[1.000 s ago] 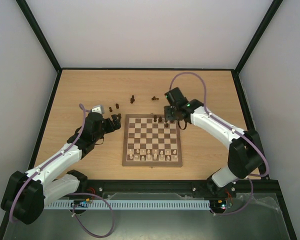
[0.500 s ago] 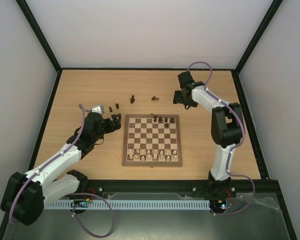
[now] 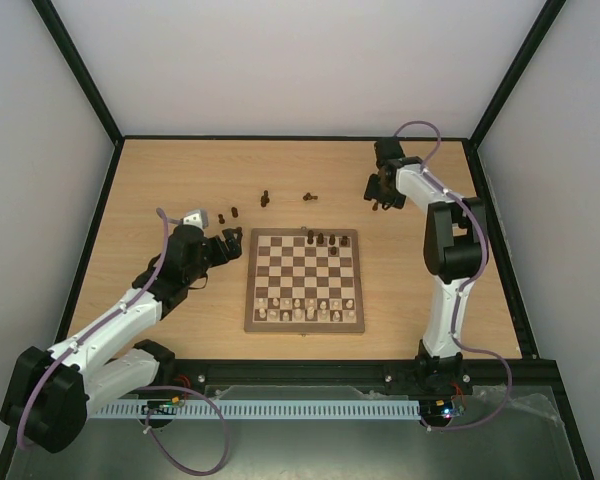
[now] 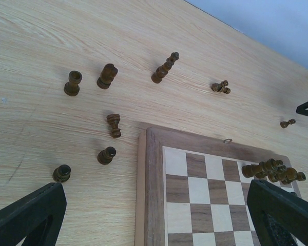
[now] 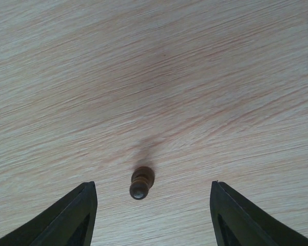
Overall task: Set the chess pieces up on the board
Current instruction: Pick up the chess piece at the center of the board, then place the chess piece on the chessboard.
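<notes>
The pawn [image 5: 141, 183] I am going for is standing upright on the table [image 5: 205, 77], in the gap of my right gripper [image 5: 153, 185]. It is sitting off-centre, closer to one finger [image 5: 74, 215] than to the other, and neither is touching it. These jaws are spread and holding nothing.

If I am closing from here, the nearer finger will likely be meeting the pawn first and shoving or tipping it before the other arrives. The head is round and small, so a high pinch could be squeezing it out sideways. Coming down too low would mean scraping my tips along the wood.

The board [image 3: 251, 290] is lying well behind these jaws, back toward my base. A few dark pieces [image 3: 327, 239] are crowding its far row, and carrying the pawn in low could be knocking them over. The pale pieces [image 3: 310, 310] are filling the near rows.

My left gripper [image 4: 159, 220] is hanging wide open and empty, over the board's far left corner. More dark pieces are lying loose ahead of it: a rook [image 4: 72, 83], a knight [image 4: 107, 76] and three small ones closer in.
</notes>
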Controlling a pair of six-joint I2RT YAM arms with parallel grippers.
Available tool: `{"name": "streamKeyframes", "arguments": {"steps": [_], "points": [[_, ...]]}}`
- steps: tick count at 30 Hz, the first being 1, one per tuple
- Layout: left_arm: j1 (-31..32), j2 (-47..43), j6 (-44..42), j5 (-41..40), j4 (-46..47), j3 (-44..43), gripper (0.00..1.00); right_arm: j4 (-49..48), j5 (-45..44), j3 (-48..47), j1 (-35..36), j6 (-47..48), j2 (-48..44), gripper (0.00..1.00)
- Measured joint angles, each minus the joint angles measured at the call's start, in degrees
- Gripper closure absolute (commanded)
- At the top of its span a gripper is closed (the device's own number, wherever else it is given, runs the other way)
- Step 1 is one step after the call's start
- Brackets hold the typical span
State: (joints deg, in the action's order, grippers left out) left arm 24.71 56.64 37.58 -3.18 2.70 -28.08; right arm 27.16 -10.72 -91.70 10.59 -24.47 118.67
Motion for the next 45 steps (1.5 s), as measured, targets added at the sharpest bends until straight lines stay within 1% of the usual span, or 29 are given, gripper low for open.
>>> {"name": "streamKeyframes", "arguments": {"steps": [2,8,12,13,15,17,18,21,25,27,32,36,39,45], "points": [[0.0,0.0,0.0,0.0,0.0,0.0,0.0,-0.1,0.9,-0.1,-0.1,0.0,0.2,0.42],[0.0,0.0,0.0,0.0,0.0,0.0,0.01,-0.5,3.0,-1.1,0.0,0.1,3.2,0.51],[0.0,0.0,0.0,0.0,0.0,0.0,0.01,-0.5,3.2,-1.7,0.0,0.2,5.0,0.63],[0.0,0.0,0.0,0.0,0.0,0.0,0.0,-0.5,3.2,-1.7,0.0,0.2,5.2,0.67],[0.0,0.0,0.0,0.1,0.0,0.0,0.01,-0.5,3.2,-1.8,-0.1,0.2,5.4,0.7],[0.0,0.0,0.0,0.1,0.0,0.0,0.0,-0.5,3.2,-2.0,-0.1,0.1,5.5,0.78],[0.0,0.1,0.0,0.1,0.0,0.0,0.01,-0.5,3.2,-2.0,-0.1,0.2,5.5,0.8],[0.0,0.2,0.0,0.1,0.0,0.0,0.0,-0.5,3.2,-2.3,-0.1,0.2,5.5,0.8],[0.0,0.5,0.0,0.1,0.0,0.0,0.0,-0.5,3.1,-2.3,-0.1,0.2,5.5,0.89],[0.0,0.6,0.0,0.2,0.1,0.1,0.01,-0.5,3.1,-2.3,-0.1,0.2,5.5,0.92],[0.0,0.8,0.0,0.2,0.3,0.1,0.01,-0.5,3.0,-2.0,-0.1,0.2,5.2,0.94],[0.0,0.9,0.0,0.2,0.5,0.1,0.01,-0.5,2.0,0.7,0.6,0.2,2.2,0.93],[0.0,1.1,0.0,0.2,0.5,0.1,0.0,-0.4,0.5,3.8,2.0,0.2,-2.7,0.93],[0.0,1.1,0.0,0.2,0.5,0.1,0.01,-0.3,-1.5,10.5,8.5,0.2,-15.2,0.92]]}}
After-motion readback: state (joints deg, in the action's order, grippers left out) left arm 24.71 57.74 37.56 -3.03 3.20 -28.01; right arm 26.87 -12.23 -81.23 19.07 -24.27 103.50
